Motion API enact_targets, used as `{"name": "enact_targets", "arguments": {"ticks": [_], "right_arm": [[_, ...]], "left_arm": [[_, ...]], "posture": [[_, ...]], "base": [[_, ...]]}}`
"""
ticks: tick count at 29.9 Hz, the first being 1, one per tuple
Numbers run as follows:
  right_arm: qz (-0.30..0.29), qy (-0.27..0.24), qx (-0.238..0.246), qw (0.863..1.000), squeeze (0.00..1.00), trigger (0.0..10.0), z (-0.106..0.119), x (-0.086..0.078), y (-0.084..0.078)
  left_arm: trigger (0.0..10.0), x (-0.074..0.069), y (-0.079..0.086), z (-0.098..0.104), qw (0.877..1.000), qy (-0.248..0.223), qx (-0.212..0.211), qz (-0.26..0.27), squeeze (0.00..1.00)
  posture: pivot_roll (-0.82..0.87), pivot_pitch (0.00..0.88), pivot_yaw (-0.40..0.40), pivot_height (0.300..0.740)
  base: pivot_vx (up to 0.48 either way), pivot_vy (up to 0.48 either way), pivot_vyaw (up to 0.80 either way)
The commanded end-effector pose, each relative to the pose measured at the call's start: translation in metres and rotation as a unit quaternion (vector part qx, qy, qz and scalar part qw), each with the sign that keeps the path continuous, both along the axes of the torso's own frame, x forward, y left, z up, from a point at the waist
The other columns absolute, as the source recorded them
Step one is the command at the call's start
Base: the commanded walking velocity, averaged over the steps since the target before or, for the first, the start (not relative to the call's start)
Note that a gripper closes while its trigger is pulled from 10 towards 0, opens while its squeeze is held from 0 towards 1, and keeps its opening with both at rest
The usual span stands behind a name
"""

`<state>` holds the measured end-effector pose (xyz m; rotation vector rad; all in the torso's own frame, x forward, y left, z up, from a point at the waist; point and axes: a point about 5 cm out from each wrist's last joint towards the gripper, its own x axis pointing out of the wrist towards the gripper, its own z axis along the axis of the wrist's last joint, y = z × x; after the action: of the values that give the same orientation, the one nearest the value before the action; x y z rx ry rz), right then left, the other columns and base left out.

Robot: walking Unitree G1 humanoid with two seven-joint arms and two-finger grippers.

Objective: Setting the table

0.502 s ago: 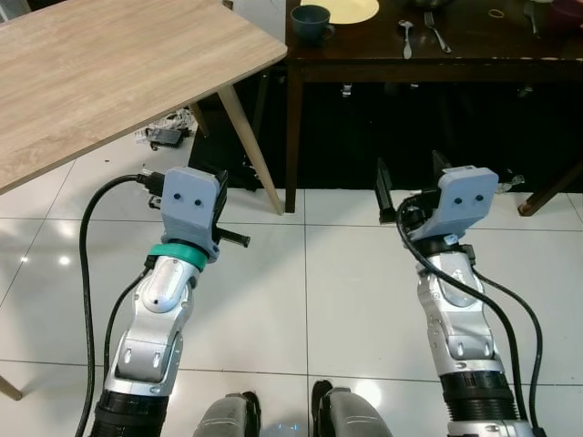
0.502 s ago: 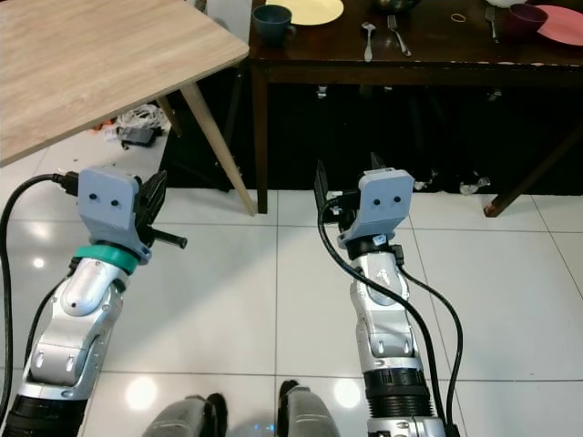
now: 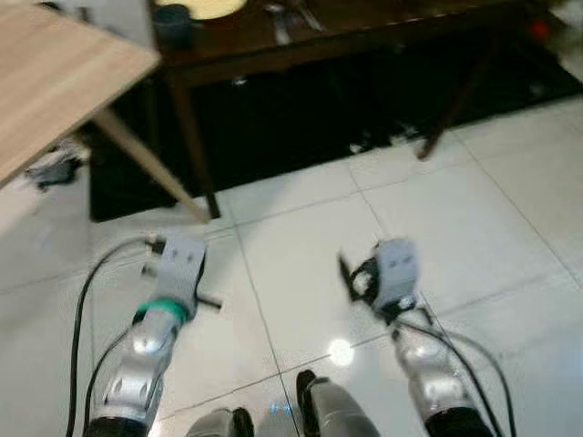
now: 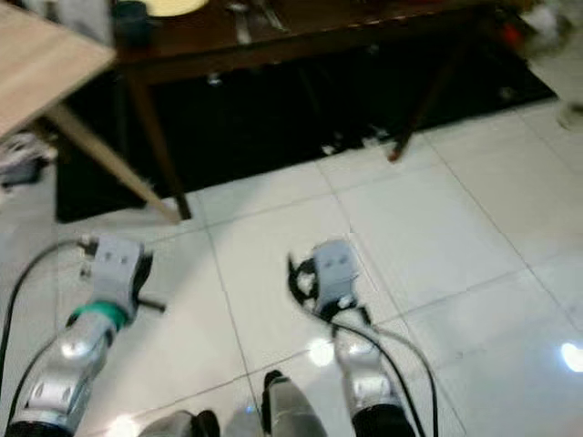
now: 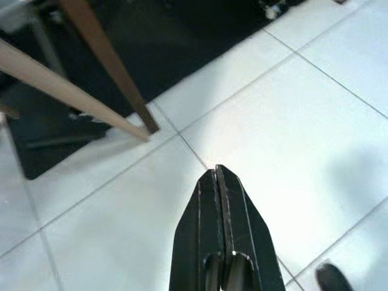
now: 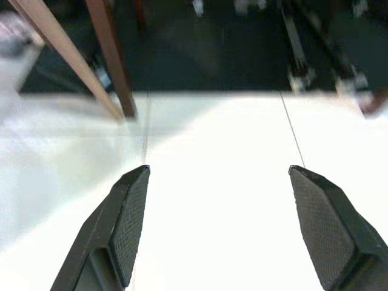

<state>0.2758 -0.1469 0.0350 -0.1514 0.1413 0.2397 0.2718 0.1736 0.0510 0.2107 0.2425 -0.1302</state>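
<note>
The left gripper (image 5: 219,176) had its two black fingers pressed tight together, with nothing between them. It hung low over the white tile floor (image 3: 455,209). The right gripper (image 6: 218,200) had its fingers spread wide apart, and it held nothing too. It also hung over the white tiles, in front of the robot's body.

Both silver arms reached forward and down. The left arm (image 3: 150,355) had a green ring near the wrist and a black cable beside it. The right arm (image 3: 424,364) had black cables looping along it.

Past the grippers, the tiles met a dark patch under the tables. A light wooden table (image 3: 55,82) stood on the robot's left, with a slanted leg coming down to the floor. A dark brown table (image 3: 364,27) stood farther ahead. On it sat a dark cup (image 3: 173,20), a pale yellow plate (image 3: 202,7) just beside the cup, and some silver cutlery (image 3: 278,20) near the plate. These were well apart from both grippers. The head pictures were blurry.
</note>
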Motion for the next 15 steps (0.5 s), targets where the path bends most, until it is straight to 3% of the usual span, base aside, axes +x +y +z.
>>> {"name": "enact_targets", "arguments": {"ticks": [1, 3, 8, 10, 12, 15], "right_arm": [[0.005, 0.018, -0.001, 1.000, 0.00, 10.0, -0.011, -0.008, 0.003], [-0.009, 0.059, 0.004, 0.998, 0.00, 10.0, -0.029, -0.018, 0.002], [-0.027, 0.103, -0.004, 0.994, 0.00, 10.0, -0.048, -0.028, -0.004], [-0.032, 0.115, -0.009, 0.993, 0.00, 10.0, -0.054, -0.030, -0.006], [-0.048, 0.141, -0.008, 0.989, 0.00, 10.0, -0.064, -0.038, -0.010], [-0.042, 0.141, -0.004, 0.989, 0.00, 10.0, -0.065, -0.039, -0.007]], "left_arm": [[10.0, -0.009, 0.009, -0.016, 0.999, 0.034, -0.004, 0.014, 0.00], [10.0, -0.010, 0.010, -0.024, 0.997, 0.067, -0.019, -0.012, 0.00], [10.0, -0.013, 0.008, -0.036, 0.994, 0.095, -0.016, -0.049, 0.00], [10.0, -0.014, 0.009, -0.041, 0.993, 0.104, -0.014, -0.049, 0.00], [10.0, -0.024, 0.018, -0.059, 0.989, 0.142, -0.018, -0.023, 0.00], [10.0, -0.031, 0.025, -0.067, 0.987, 0.157, -0.026, -0.003, 0.00]], "posture": [[0.00, 0.116, 0.069, 0.740], [0.00, 0.114, 0.069, 0.740], [-0.01, 0.113, 0.078, 0.740], [-0.01, 0.113, 0.078, 0.740], [-0.02, 0.114, 0.080, 0.740], [-0.02, 0.120, 0.067, 0.740]], "base": [[0.000, 0.000, -0.80], [0.000, 0.000, -0.80], [0.000, 0.000, -0.80], [0.000, 0.000, -0.80], [0.000, 0.000, -0.80], [0.000, 0.000, -0.80]]}}
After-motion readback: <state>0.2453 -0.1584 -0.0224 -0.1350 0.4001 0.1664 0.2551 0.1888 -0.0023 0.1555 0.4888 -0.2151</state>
